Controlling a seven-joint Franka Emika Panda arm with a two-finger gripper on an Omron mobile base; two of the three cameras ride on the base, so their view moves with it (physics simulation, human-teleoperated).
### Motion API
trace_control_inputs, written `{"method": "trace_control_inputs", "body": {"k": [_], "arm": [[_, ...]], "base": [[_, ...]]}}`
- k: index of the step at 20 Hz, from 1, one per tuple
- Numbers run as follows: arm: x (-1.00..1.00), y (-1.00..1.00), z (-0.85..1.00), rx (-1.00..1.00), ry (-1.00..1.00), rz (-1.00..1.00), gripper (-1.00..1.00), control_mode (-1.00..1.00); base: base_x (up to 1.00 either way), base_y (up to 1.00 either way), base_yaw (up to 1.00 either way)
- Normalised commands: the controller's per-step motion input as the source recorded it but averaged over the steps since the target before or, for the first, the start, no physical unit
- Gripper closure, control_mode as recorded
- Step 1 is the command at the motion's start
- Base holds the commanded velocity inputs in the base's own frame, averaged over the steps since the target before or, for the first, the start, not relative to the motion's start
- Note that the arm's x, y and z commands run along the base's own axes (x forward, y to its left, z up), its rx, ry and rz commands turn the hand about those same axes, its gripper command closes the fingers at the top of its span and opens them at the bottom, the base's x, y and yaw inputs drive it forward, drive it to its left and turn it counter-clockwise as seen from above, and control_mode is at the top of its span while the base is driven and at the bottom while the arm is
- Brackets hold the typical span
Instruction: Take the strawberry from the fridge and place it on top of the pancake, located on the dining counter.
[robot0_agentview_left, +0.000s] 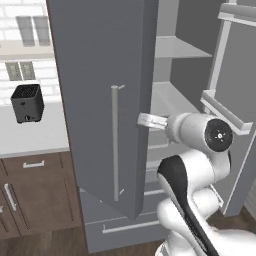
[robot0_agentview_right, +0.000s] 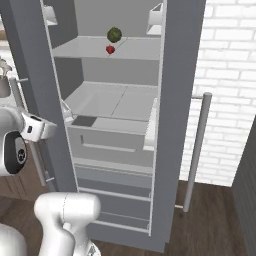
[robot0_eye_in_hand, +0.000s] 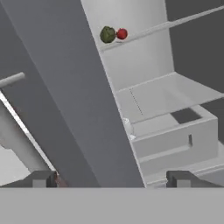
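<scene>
The fridge stands with both doors swung open. The strawberry, tiny and red, sits on an upper shelf beside a dark green bumpy ball. In the hand view the strawberry is far off at the top, right of the ball. My gripper is open, fingertips wide apart, low beside the inner edge of the left door, well below and left of the berry. It holds nothing. The pancake and the dining counter are out of view.
The left door's bar handle faces the base. The right door with its long handle stands against a white brick wall. A pale drawer sits under the middle shelf. A black box rests on the side counter above brown cabinets.
</scene>
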Motion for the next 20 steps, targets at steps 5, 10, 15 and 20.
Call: {"method": "trace_control_inputs", "body": {"k": [5, 10, 15, 20], "arm": [[0.00, -0.83, 0.00, 0.21, 0.06, 0.13, -1.00, -1.00], [0.24, -0.43, -0.15, 0.19, 0.01, 0.19, -1.00, -1.00], [0.66, -0.05, -0.02, 0.23, 0.07, 0.07, -1.00, -1.00], [0.75, 0.00, -0.01, 0.20, 0.14, 0.09, -1.00, -1.00]], "base": [[0.00, 0.00, 0.00], [0.00, 0.00, 0.00], [0.00, 0.00, 0.00], [0.00, 0.00, 0.00]]}}
